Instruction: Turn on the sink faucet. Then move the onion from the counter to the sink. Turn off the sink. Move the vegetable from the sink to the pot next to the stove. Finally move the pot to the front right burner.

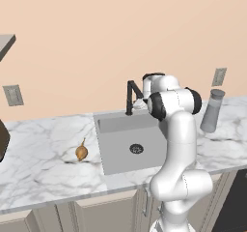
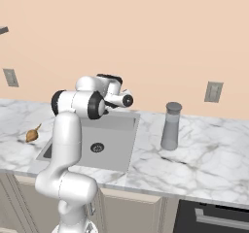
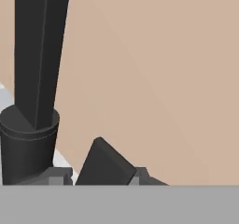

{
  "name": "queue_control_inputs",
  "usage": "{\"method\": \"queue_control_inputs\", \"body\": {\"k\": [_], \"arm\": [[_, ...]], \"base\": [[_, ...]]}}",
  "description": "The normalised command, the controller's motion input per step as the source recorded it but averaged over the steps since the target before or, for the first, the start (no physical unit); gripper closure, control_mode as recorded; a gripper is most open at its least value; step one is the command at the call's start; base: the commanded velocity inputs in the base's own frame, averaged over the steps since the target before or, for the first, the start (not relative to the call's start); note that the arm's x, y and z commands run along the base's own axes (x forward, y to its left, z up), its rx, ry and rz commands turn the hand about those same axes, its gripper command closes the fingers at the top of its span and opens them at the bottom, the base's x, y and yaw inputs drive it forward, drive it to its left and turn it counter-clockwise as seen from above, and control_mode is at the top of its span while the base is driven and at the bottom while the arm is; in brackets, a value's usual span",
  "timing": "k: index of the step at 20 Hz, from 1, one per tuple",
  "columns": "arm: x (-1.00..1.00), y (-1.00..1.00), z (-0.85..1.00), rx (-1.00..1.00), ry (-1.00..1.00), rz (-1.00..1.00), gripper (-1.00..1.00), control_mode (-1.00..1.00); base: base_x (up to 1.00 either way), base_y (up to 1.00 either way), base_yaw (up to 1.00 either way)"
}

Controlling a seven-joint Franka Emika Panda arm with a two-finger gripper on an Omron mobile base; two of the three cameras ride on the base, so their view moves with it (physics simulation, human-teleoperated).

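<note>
Jaws first: we cannot tell how the gripper (image 3: pixel 98 177) stands. In the hand view a dark slanted slab sits low between two pale nubs, and we cannot say whether that is a finger, a part of the faucet (image 1: pixel 130 96), or something pinched. The faucet's black neck and round base stand just to the left of it, very close.

From the left base view we see the hand right beside the faucet at the back rim of the sink (image 1: pixel 120 129). No stream shows under the spout, so we judge the water is not on yet and the first step is in hand.

What worries us here is the contact. If the jaws close beside the lever rather than around it, a push may slide off and the faucet stays off. If the hand presses against the fixed neck, the arm may strain with nothing turning. With the wrist this tight to the wall, a wide swing could also scrape it.

Further out, the onion (image 1: pixel 81 152) lies on the counter (image 1: pixel 43 144) left of the sink, well apart from the arm, so it runs no risk now. A grey jar (image 1: pixel 212 111) stands right of the sink; a broad elbow sweep that way could tip it.
</note>
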Motion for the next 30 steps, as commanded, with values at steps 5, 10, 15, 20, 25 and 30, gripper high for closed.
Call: {"method": "queue_control_inputs", "body": {"k": [5,10,15,20,25,30], "arm": [[0.0,-0.58,-0.3,0.06,0.0,-0.02,1.0,-1.0],[0.0,-0.63,-0.36,0.07,0.0,-0.02,1.0,-1.0],[0.0,-0.68,-0.39,0.09,0.0,-0.02,1.0,-1.0],[0.0,-0.75,-0.41,0.07,0.01,-0.02,1.0,-1.0],[0.0,-0.8,-0.39,0.05,0.07,-0.03,1.0,-1.0],[0.0,-0.82,-0.41,0.04,0.14,-0.04,1.0,-1.0]], "base": [[0.0,0.0,0.0],[0.0,0.0,0.0],[0.0,0.0,0.0],[0.0,0.0,0.0],[0.0,0.0,0.0],[0.0,0.0,0.0]]}}
